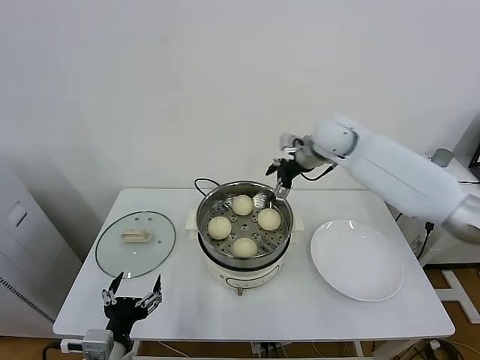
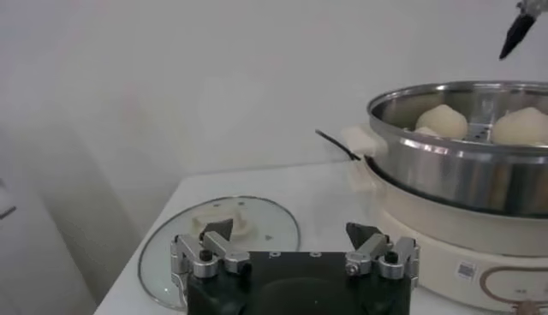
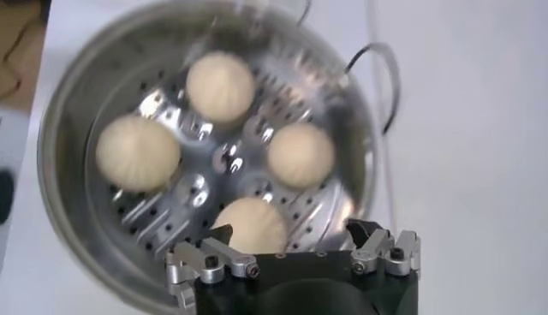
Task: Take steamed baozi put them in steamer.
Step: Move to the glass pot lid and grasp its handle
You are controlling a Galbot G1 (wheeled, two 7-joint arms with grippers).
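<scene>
Several pale cream baozi (image 1: pixel 244 226) sit in the shiny steel steamer (image 1: pixel 204 210), which stands on a white cooker base at the table's middle. In the right wrist view the baozi (image 3: pixel 221 85) lie spread on the perforated bottom of the steamer (image 3: pixel 68 128). My right gripper (image 1: pixel 281 176) hangs open and empty above the steamer's far right rim; it shows in its own view (image 3: pixel 291 244). My left gripper (image 1: pixel 133 294) is open and empty, low near the table's front left edge; its own view (image 2: pixel 293 240) shows the steamer (image 2: pixel 454 167) to the side.
A round glass lid (image 1: pixel 135 244) with a white handle lies flat at the table's left. An empty white plate (image 1: pixel 357 259) lies at the right. A black cord (image 1: pixel 202 182) loops behind the cooker. A wall stands close behind the table.
</scene>
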